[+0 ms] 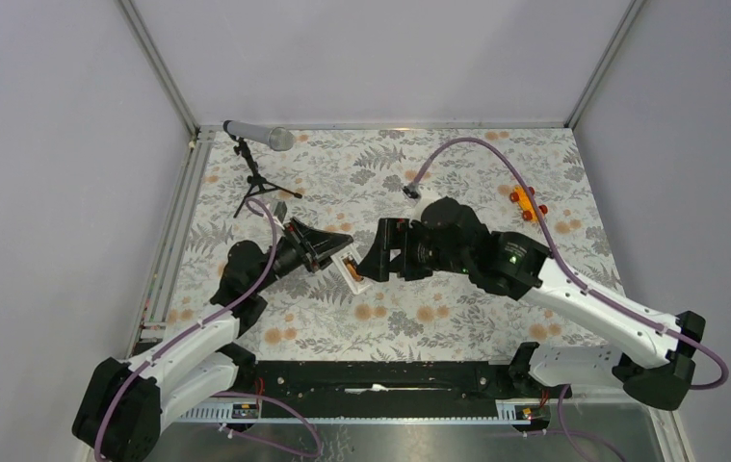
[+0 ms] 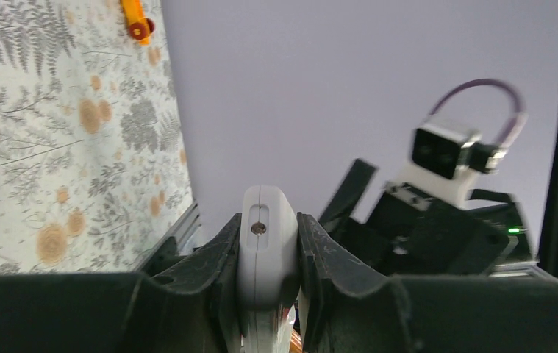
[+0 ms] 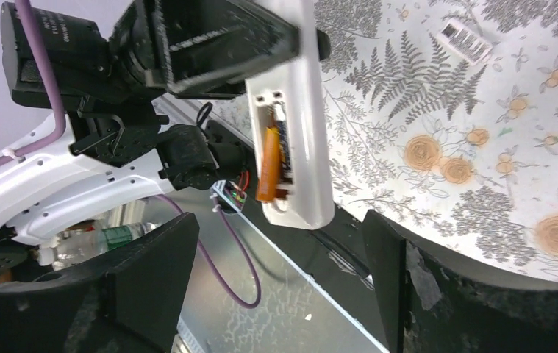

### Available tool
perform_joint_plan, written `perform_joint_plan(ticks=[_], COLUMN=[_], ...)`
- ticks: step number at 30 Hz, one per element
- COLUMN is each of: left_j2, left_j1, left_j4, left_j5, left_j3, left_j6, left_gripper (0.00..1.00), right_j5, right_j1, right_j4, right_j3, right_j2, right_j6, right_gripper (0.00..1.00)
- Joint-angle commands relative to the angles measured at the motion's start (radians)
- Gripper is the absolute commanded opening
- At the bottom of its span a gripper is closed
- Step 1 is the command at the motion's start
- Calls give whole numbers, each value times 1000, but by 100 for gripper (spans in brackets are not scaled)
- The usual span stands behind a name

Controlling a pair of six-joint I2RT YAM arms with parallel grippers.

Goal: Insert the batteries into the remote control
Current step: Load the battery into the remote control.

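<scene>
1. Clamped tight in the left hand [image 1: 339, 252]: the remote control [image 1: 353, 272], pinched on its front and back faces between the two fingers [image 2: 217, 257].
2. Held up off the bench [image 1: 438, 322], about mid-scene, with its free end poking out towards the right hand [image 1: 373, 262].
3. Spread wide over there on the right hand, gripping nothing; fingers [image 3: 143, 287] flanking the remote's free end, with a clear gap on either side in the right wrist view.
4. Turned to the right wrist camera: the open battery compartment, with one of the batteries [image 3: 265, 163], orange, lying along it, lower end tipped slightly outwards.
5. Beside it in the same recess, a darker cylinder; too blurred to tell whether a second battery.
6. Well apart at the far side of the bench: orange toy car [image 1: 527, 204] on the right, microphone [image 1: 260, 136] on its tripod on the left.
</scene>
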Motion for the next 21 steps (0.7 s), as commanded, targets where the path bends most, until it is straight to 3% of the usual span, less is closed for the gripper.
perform_joint_plan(ticks=[1, 10, 14, 21], left_j2=[-43, -62, -58, -61], left_j1=[-4, -5, -5, -5], left_j4=[130, 129, 121, 129], left_j5=[-64, -109, -110, -141], left_j3=[29, 42, 51, 50], left_j6=[-125, -249, -267, -331], left_gripper=[0, 0, 0, 0], right_j5=[-42, -65, -61, -32], right_j1=[0, 0, 1, 0], right_j4=[226, 496, 531, 532], right_j3=[-139, -187, -195, -228], right_j2=[-61, -68, -68, -95], right_j6=[136, 198, 212, 222], right_gripper=[91, 96, 96, 85])
